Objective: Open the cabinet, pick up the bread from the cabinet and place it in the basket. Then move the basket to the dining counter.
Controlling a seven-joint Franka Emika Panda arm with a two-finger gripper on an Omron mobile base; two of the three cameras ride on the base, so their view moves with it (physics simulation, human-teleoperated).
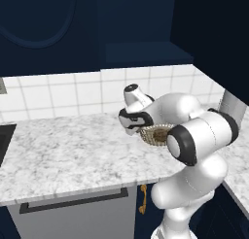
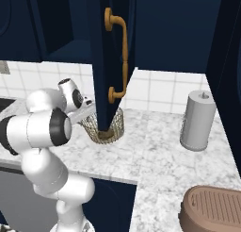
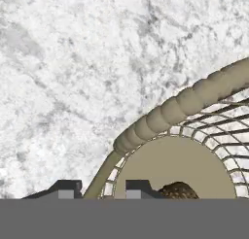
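The golden-tan wire basket [image 1: 154,135] stands on the marbled counter [image 1: 73,145], partly behind the open navy cabinet door [image 2: 106,61] in the right base view. The brown speckled bread [image 3: 179,190] lies inside the basket [image 3: 194,99]. My gripper [image 3: 103,189] points down at the basket's near rim, one fingertip outside the wall and one inside, open astride the rim. In the left base view my hand [image 1: 136,120] hangs over the basket's left edge. The dining counter is out of view.
A grey cylinder [image 2: 197,120] stands on the counter to the right, and a brown ridged object [image 2: 212,210] lies nearer the front. The door's brass handle [image 2: 123,56] hangs above the basket [image 2: 117,125]. A grey drawer [image 1: 73,204] sits below the counter, and a sink edge [image 1: 4,141] shows at far left.
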